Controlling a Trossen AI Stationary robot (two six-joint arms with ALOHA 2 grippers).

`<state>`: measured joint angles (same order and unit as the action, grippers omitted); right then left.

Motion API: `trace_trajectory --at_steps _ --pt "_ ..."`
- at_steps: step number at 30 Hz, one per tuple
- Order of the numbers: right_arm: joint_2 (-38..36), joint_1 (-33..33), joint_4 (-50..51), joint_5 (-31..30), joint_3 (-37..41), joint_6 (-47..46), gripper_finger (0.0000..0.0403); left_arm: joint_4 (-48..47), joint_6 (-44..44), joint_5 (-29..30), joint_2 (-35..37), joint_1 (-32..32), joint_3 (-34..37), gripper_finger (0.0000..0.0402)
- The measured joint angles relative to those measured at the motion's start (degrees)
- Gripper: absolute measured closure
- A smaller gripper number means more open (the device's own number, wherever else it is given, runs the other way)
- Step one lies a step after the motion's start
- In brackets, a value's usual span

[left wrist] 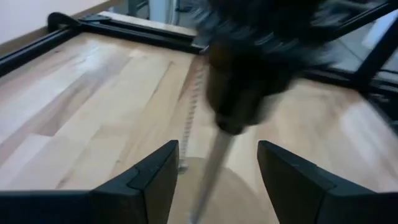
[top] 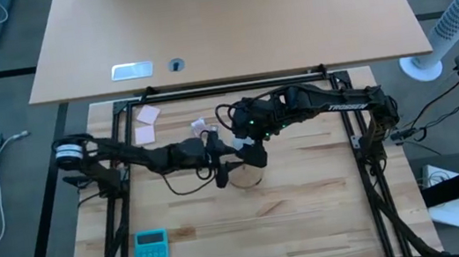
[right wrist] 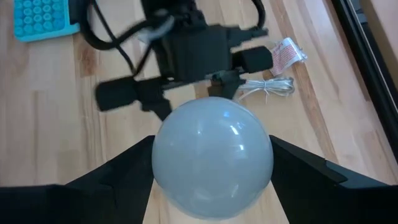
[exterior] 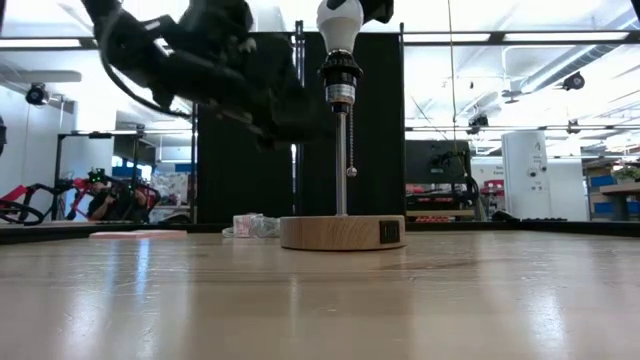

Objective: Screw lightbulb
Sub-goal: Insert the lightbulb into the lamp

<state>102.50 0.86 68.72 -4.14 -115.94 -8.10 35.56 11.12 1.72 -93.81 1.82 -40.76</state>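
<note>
I read "TROSSEN" on the right arm (top: 346,106) in the high view; the low view showed the lightbulb (exterior: 340,22) atop the lamp's socket (exterior: 340,72) above the wooden base (exterior: 342,232). R gripper (right wrist: 211,177) jaws clasped the lightbulb. L gripper (left wrist: 214,171) jaws were spread either side of the lamp rod (left wrist: 211,168) over the worktop (top: 312,215).

Lab bkgd w/ black panel (exterior: 300,120), ceiling lights, desk (top: 224,23).

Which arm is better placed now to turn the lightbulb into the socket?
The right: its hand sits around the lightbulb atop the socket. The left hand is open beside the lamp rod.
</note>
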Motion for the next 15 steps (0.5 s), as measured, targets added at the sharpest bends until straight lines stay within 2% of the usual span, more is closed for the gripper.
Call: trace_trajectory --at_steps 6,15 --pt "0.0 0.0 0.1 -0.1 0.0 -0.4 0.013 1.9 0.3 0.3 -3.0 -0.2 -3.6 0.0196" --pt "0.0 0.0 0.1 -0.1 0.0 -0.6 0.013 1.8 2.3 1.3 1.0 -0.6 -3.1 0.0196"
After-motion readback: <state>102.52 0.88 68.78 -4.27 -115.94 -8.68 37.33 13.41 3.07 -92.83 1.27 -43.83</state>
